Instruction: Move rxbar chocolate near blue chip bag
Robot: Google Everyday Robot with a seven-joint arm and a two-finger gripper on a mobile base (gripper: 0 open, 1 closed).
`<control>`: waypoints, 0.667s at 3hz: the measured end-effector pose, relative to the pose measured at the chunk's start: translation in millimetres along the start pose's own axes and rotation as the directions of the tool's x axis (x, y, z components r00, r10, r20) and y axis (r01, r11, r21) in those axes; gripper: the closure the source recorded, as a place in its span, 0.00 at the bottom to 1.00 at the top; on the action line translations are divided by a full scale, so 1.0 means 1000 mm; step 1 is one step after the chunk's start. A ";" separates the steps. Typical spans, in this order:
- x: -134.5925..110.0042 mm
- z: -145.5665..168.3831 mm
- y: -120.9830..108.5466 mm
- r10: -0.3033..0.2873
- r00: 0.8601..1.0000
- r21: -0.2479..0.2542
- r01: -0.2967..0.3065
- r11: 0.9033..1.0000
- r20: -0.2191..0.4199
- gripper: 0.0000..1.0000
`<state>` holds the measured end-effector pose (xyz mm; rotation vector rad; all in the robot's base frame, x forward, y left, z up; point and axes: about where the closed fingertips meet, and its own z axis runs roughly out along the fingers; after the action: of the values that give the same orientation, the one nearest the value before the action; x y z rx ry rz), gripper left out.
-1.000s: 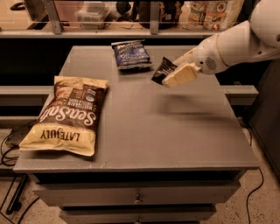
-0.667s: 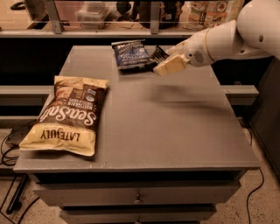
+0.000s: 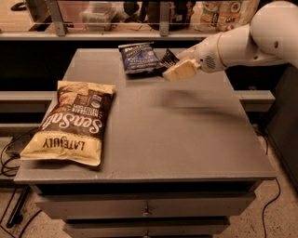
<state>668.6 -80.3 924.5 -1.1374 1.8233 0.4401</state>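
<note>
The rxbar chocolate (image 3: 167,59), a small flat black bar, is held in my gripper (image 3: 173,69), which is shut on it just above the table at the far middle. The bar's far end hangs right beside the right edge of the blue chip bag (image 3: 138,57), a small dark blue bag lying flat near the table's far edge. My white arm (image 3: 242,42) reaches in from the upper right.
A large brown-and-tan "Sea Salt" bag (image 3: 70,122) lies on the left part of the grey table (image 3: 186,139). A shelf with containers (image 3: 98,13) runs behind the table. Drawers (image 3: 146,209) are below the front edge.
My gripper has carried the rxbar to the left and farther back, to right beside the blue chip bag.
</note>
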 end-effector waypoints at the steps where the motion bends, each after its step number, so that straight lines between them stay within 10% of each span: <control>1: 0.006 0.013 -0.010 0.041 0.999 0.037 -0.042 0.998 0.021 1.00; 2: 0.011 0.037 -0.029 0.043 0.999 0.055 -0.044 0.998 0.027 0.83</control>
<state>710.6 -75.5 900.0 -1.0515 1.8300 0.4248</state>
